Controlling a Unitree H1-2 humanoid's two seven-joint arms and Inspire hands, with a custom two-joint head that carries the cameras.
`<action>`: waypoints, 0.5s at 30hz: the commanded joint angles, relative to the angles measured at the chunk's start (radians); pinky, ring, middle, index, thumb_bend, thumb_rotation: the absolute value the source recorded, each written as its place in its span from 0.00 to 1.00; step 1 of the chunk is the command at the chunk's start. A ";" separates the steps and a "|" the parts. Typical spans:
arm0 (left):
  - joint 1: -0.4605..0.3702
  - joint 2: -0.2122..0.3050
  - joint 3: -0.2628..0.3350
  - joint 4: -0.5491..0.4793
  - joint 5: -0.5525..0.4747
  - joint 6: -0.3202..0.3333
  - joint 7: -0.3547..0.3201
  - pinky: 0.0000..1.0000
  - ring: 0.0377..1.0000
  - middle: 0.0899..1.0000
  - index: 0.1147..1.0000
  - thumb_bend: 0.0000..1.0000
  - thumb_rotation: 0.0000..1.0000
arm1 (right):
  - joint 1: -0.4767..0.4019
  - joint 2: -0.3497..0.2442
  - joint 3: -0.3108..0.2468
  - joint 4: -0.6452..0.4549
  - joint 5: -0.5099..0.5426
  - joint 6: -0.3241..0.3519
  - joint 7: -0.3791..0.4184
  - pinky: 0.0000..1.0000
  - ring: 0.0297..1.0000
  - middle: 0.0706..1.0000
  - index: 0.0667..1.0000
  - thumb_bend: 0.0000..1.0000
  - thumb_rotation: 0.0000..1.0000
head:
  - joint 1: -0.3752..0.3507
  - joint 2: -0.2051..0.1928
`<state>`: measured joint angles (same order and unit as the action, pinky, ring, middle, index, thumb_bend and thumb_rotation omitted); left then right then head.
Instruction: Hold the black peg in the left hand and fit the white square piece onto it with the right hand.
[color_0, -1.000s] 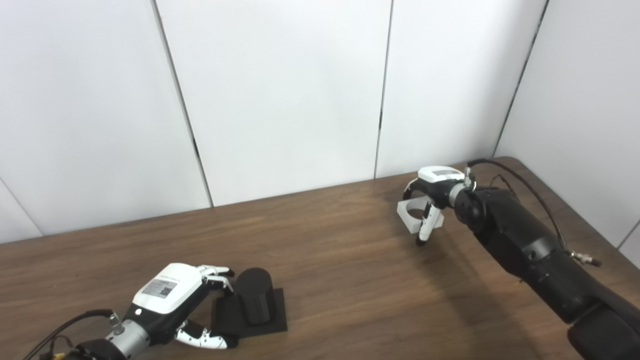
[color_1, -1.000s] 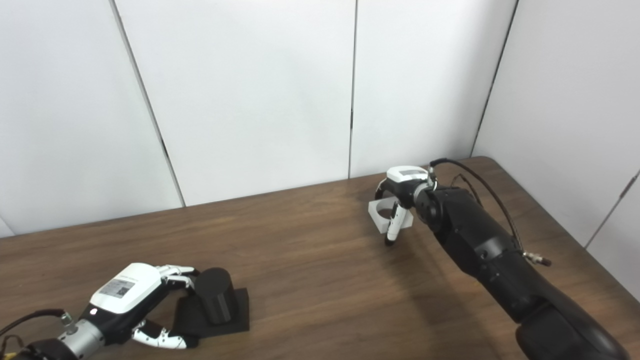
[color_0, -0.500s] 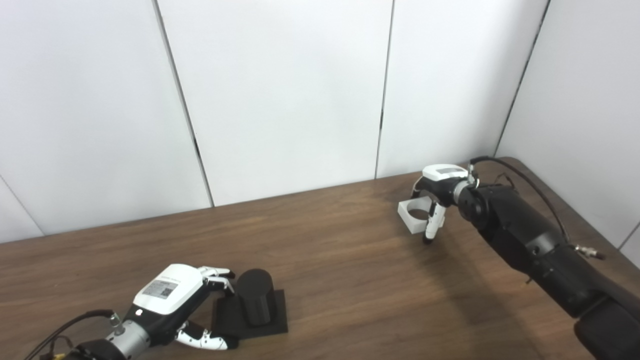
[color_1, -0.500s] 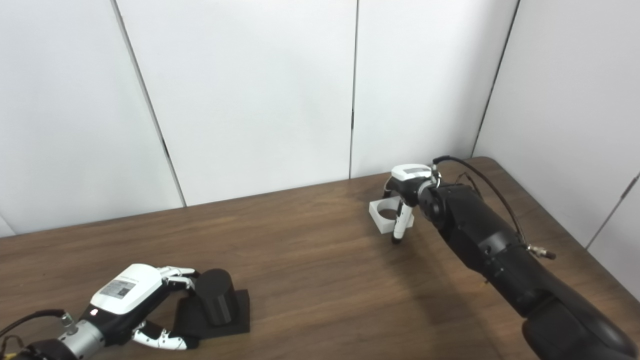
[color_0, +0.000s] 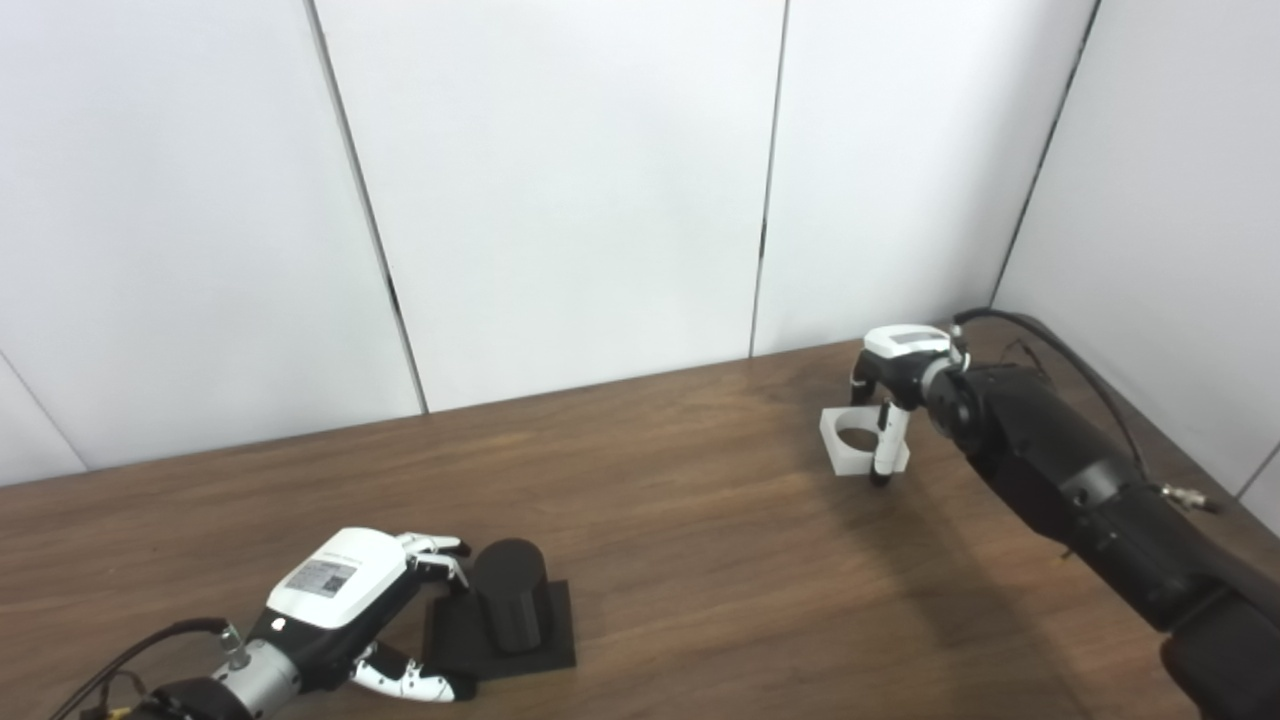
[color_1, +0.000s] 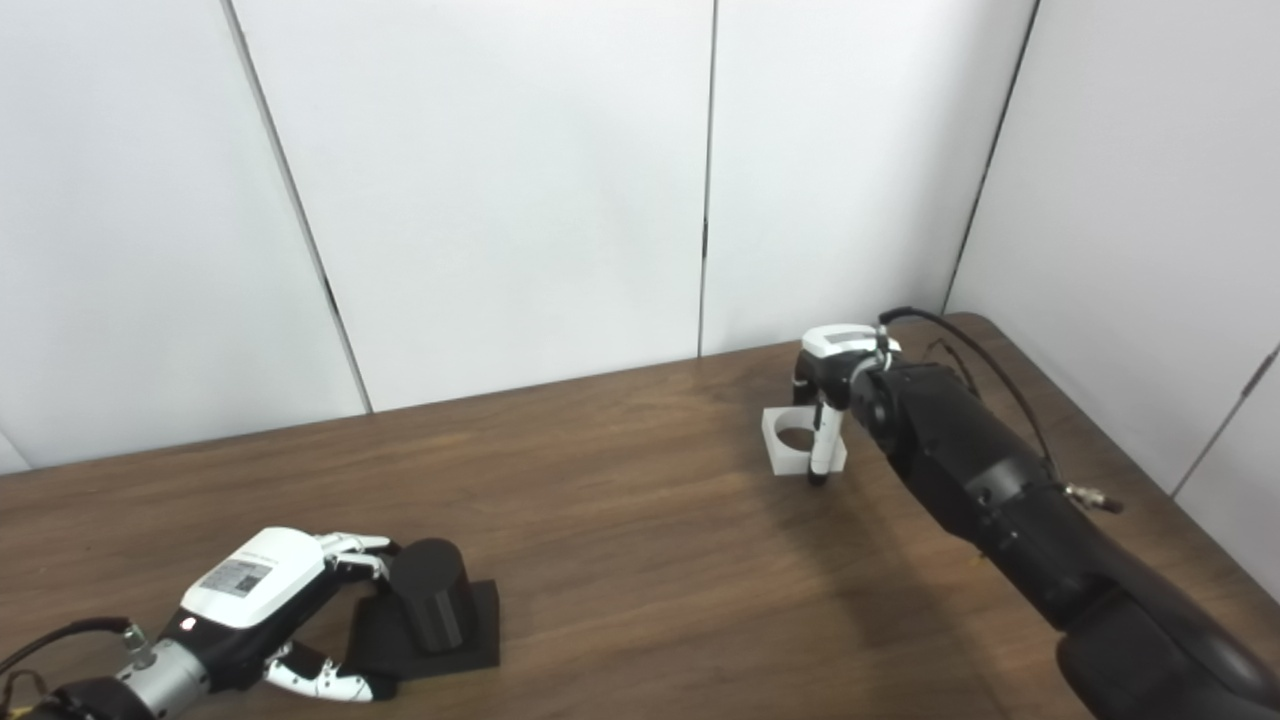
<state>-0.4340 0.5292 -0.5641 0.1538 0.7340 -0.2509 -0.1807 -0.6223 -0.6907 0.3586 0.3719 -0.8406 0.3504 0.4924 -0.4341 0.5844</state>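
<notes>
The black peg (color_0: 510, 592) stands upright on its flat black square base (color_0: 545, 645) near the table's front left. My left hand (color_0: 335, 595) is closed around the base's left edge, fingers (color_0: 440, 555) against the peg and thumb (color_0: 415, 685) along the front corner. The white square piece (color_0: 850, 442), with a round hole, is at the back right, low over the table and about level. My right hand (color_0: 893, 385) is shut on it from above, one finger (color_0: 883, 450) down its right side. I cannot tell whether the piece touches the table.
The brown wooden table (color_0: 700, 560) runs to white wall panels behind and at the right. A black cable (color_0: 1060, 350) loops over my right forearm. The table's right edge lies close behind my right arm.
My right hand has moved a little to the right and lower with the white piece, which now sits more level. My left hand and the peg have not moved.
</notes>
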 joint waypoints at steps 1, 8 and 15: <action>0.056 0.032 -0.045 0.014 0.041 -0.014 -0.104 0.76 0.83 0.84 0.42 0.52 0.06 | -0.004 -0.039 -0.018 -0.024 0.009 -0.021 -0.022 0.83 0.86 0.75 0.44 0.52 0.13 | 0.000 0.001; 0.061 0.025 -0.044 -0.002 0.041 0.007 -0.113 0.78 0.84 0.85 0.42 0.52 0.07 | 0.034 -0.042 -0.066 -0.045 0.070 -0.133 -0.135 0.75 0.80 0.73 0.44 0.52 0.13 | 0.066 0.024; 0.059 0.001 -0.044 0.008 0.047 0.019 -0.111 0.77 0.84 0.85 0.42 0.52 0.07 | 0.057 -0.048 -0.097 -0.167 0.098 -0.153 -0.136 0.79 0.83 0.75 0.44 0.52 0.13 | 0.167 0.049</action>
<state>-0.4278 0.5289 -0.5564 0.1394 0.7343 -0.2342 -0.1939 -0.5155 -0.7098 0.2882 0.2559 -0.7506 0.2183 0.3669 -0.2763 0.6304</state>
